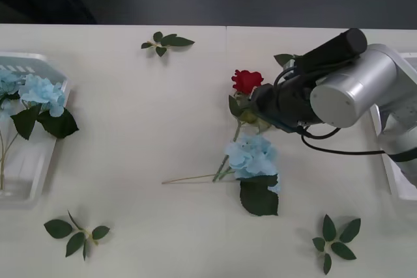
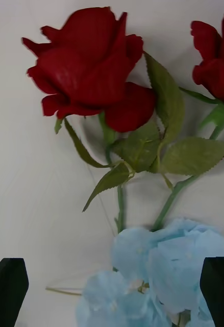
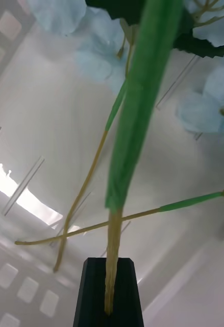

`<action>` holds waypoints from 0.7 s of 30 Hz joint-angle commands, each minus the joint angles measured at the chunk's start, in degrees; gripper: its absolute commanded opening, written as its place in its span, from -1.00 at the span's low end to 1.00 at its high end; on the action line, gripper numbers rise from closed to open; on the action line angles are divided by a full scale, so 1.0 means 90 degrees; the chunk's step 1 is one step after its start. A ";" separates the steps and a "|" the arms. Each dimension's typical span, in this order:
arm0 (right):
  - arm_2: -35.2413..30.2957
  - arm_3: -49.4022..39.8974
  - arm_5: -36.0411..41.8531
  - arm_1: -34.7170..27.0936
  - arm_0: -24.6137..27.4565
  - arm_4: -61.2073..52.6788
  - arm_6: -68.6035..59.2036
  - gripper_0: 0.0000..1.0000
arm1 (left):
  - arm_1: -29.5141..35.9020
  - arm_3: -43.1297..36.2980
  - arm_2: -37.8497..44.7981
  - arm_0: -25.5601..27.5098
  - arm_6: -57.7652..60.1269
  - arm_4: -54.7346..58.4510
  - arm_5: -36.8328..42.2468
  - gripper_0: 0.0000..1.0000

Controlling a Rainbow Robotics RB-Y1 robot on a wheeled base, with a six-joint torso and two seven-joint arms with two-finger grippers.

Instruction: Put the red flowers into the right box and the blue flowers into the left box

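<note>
While the right gripper (image 2: pixel 112 291) hangs with fingers spread over a rose (image 1: pixel 247 81), its bloom points toward twelve o'clock. Left fingers (image 3: pixel 109 291) clench a blue flower's stem (image 3: pixel 137 112) over the left box (image 1: pixel 39 161).

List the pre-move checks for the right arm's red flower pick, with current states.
1. right gripper open: ok, its fingers stand apart.
2. Aimed at a red stem: not ok, the blue flower on the table lies between the fingers; the red roses lie beyond it.
3. One rose separable: not ok, the two roses' leaves overlap.
4. right box free: cannot tell, the arm hides most of it.
5. left gripper secure: ok, shut on a blue-flower stem over the left box.
</note>
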 commanded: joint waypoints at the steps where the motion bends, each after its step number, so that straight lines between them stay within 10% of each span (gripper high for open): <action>1: 0.0225 0.0296 -0.0024 0.0169 -0.0269 0.0389 -0.1093 1.00 | 0.0281 0.0382 0.0045 -0.0077 -0.0993 -0.0089 -0.0354 -0.97; 9: 0.0342 0.0667 0.0210 0.0267 -0.0269 0.0555 -0.1464 1.00 | 0.0281 0.0665 0.0036 -0.0068 -0.1618 -0.0137 -0.0481 -0.83; 11: 0.0372 0.0726 0.0220 0.0306 -0.0260 0.0741 -0.1698 1.00 | 0.0281 0.0656 0.0036 -0.0077 -0.1638 -0.0050 -0.0481 0.32; 13: 0.0411 0.0804 0.0230 0.0345 -0.0260 0.0858 -0.1806 1.00 | 0.0281 0.0626 0.0036 -0.0077 -0.1647 0.0048 -0.0481 0.93; 21: 0.0489 0.1195 0.0152 0.0462 -0.0260 0.1082 -0.1864 1.00 | 0.0339 0.0109 0.0036 -0.0077 -0.1657 0.0868 -0.0042 1.00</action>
